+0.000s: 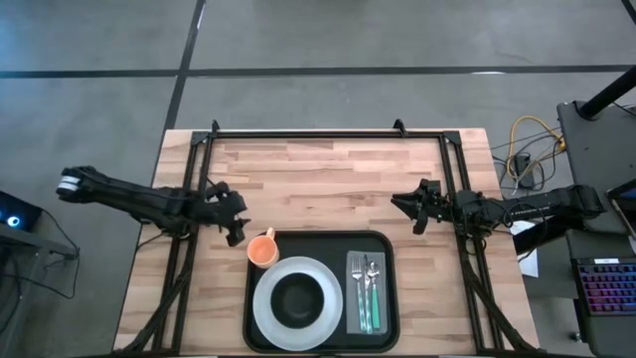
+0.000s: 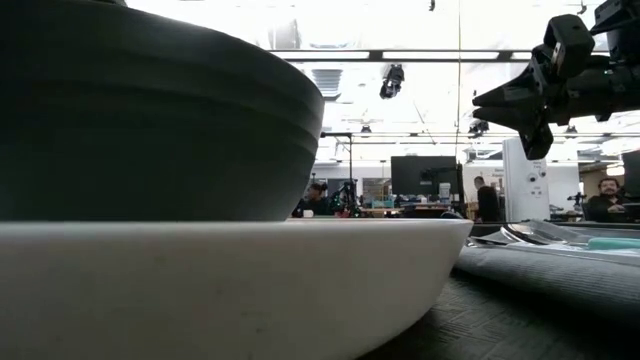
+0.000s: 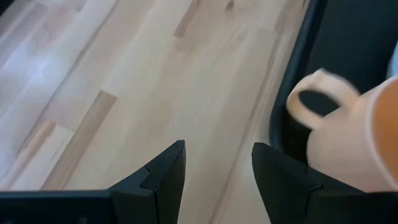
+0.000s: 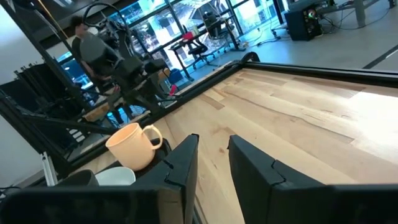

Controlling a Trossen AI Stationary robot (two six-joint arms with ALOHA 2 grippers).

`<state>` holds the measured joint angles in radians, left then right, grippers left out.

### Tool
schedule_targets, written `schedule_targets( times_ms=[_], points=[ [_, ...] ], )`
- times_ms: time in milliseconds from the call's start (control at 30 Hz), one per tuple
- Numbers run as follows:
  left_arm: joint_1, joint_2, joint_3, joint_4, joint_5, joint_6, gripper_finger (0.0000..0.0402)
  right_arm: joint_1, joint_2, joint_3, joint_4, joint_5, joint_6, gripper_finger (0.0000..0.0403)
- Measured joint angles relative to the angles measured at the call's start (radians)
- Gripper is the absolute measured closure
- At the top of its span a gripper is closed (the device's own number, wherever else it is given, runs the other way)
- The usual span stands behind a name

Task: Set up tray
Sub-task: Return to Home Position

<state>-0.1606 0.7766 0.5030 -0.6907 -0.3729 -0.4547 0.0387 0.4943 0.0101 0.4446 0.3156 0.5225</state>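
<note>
Left arm (image 1: 139,202) and right arm (image 1: 527,207) are dark (pale cap (image 1: 68,184) on the left), with black wedge-shaped fingers (image 3: 163,177).

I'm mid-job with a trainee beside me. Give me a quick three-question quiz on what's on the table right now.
1. True or false: the left gripper or the right gripper is holding cutlery.
2. The dark bowl sits on: A) the white plate, B) bare wood, C) the orange cup.
3. Fill in: the cutlery lies on the grey ___ at the right side of the black tray.

Key: 1 false; both are empty, over the table, off the tray. 2 A. 3 napkin.
</note>
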Motion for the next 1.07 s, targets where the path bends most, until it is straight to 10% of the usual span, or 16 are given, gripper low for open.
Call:
schedule_targets(
  times_ms=[1067],
  points=[
    [0.0,0.397,0.004,0.079,0.004,-0.002,0.0236,0.0,0.0,0.0,0.0,0.0,0.0,0.0329]
  ],
)
